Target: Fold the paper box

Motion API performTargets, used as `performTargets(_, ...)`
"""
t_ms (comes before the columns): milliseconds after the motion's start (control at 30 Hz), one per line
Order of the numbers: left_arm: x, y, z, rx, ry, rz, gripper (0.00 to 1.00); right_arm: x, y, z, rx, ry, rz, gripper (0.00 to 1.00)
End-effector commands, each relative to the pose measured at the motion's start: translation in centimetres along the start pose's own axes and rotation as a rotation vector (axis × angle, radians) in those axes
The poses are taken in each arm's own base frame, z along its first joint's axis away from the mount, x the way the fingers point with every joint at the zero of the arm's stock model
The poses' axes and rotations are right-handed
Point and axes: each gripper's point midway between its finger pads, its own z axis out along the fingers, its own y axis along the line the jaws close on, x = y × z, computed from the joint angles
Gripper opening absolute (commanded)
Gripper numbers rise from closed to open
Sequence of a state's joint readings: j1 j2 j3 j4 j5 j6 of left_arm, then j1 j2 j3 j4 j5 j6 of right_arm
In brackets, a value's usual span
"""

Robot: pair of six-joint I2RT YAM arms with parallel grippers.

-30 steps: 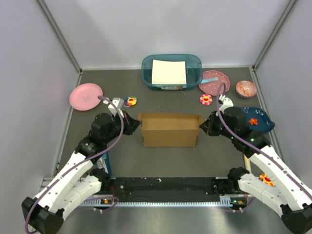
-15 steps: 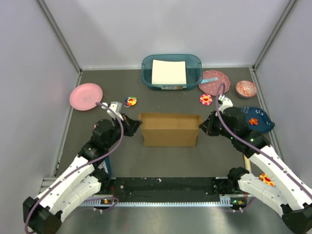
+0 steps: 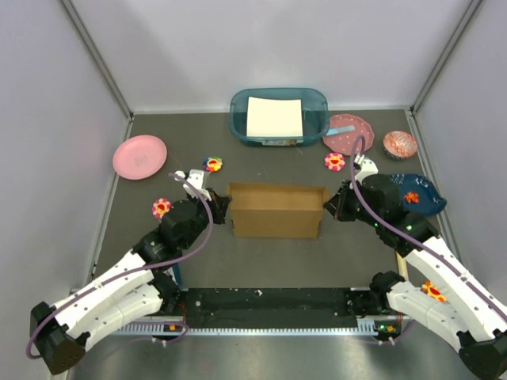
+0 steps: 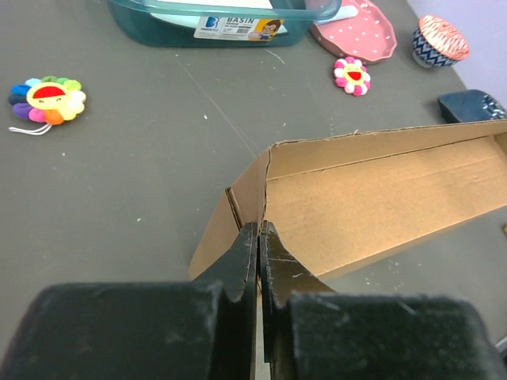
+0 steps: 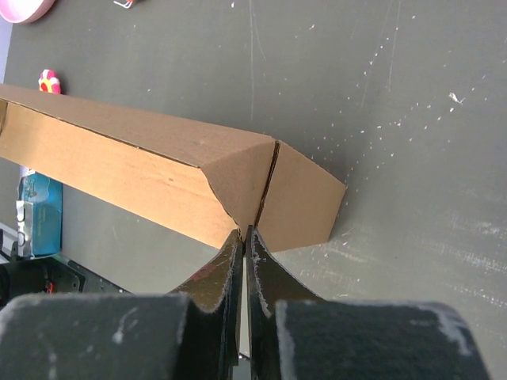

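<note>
The brown paper box [image 3: 274,210] is held above the middle of the table, partly formed with raised side walls. My left gripper [image 3: 223,207] is shut on the box's left end wall; in the left wrist view its jaws [image 4: 259,233] pinch the cardboard corner of the box [image 4: 372,198]. My right gripper [image 3: 331,205] is shut on the box's right end; in the right wrist view the jaws [image 5: 243,233] clamp the end flap of the box [image 5: 158,170].
A teal bin [image 3: 279,116] with a white sheet stands at the back. A pink plate [image 3: 139,157] is at left, a dotted pink plate [image 3: 348,133] and a cupcake cup [image 3: 399,143] at right. Flower toys [image 3: 211,165] [image 3: 162,207] [image 3: 334,161] lie around. A dark blue dish [image 3: 420,194] is at right.
My left arm has swung right and nearer, uncovering a flower toy at left. Its gripper stays at the box's left end. The right arm and box have barely moved.
</note>
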State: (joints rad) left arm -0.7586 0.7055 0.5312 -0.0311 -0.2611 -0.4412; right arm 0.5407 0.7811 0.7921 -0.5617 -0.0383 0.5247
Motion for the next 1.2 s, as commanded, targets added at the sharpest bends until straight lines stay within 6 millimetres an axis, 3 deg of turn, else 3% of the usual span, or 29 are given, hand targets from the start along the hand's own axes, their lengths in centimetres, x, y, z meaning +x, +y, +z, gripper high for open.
performTargets(0,-0.6,1.5,-0.2,-0.093,0.005,0.1,0.0,1.9,-0.6,0.2,0.019,0.064,-0.011,0.0)
performTargets(300,-0.6,2.3,-0.2,-0.129,0.007,0.157,0.0,2.1,-0.7,0.3,0.021,0.066,-0.013,0.0)
performTargets(700,-0.5,-0.1,0.5,-0.095,0.036,0.036,0.0,2.2,-0.6,0.4,0.017,0.07,-0.01,0.0)
performTargets(967,2.9,-0.3,0.8,-0.159,0.093,0.119,0.0,2.7,-0.8,0.6,0.018,0.08,-0.009,0.0)
performTargets(1167,3.4,1.5,0.4,-0.233,0.084,0.17,0.0,2.5,-0.7,0.5,0.017,0.072,-0.016,0.0)
